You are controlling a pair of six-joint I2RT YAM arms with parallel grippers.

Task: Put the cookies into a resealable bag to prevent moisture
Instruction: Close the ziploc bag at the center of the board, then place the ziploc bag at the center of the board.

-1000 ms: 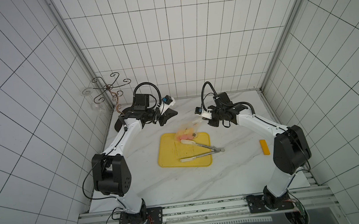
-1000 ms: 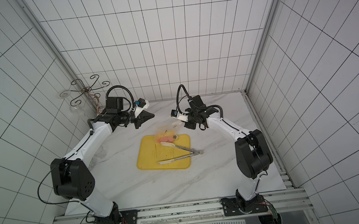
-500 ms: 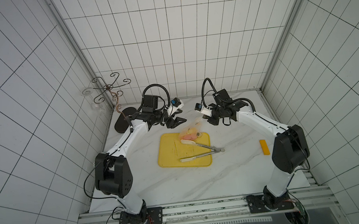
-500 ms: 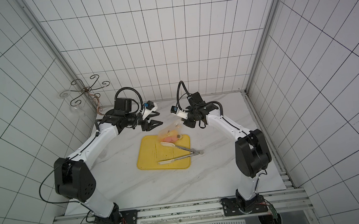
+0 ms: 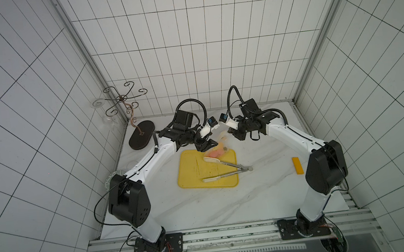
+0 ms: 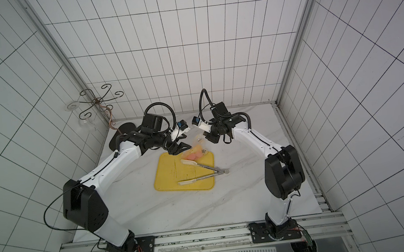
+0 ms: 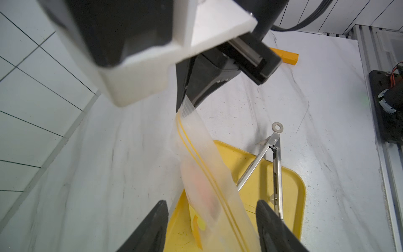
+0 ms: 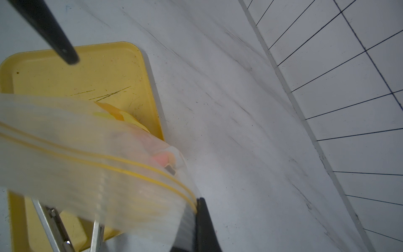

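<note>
At the far edge of the tray [image 5: 194,181] the left gripper [image 7: 210,207] stands spread, its jaws either side of the resealable bag [image 7: 200,157]; the cookies [image 8: 162,160] show pink inside it (filling looks done); above that edge the right gripper [image 7: 185,102] pinches the bag's top corner; sealing seems in hand; next, the left must close squarely on the zip strip.

I can pass freely along the near edge of the desk [image 5: 205,209], but tongs [image 5: 228,165] sprawl across the tray [image 5: 193,169] mid-desk, the bag [image 5: 221,143] hangs over the tray's far edge, and a yellow block [image 5: 297,165] sits near the right edge.
</note>
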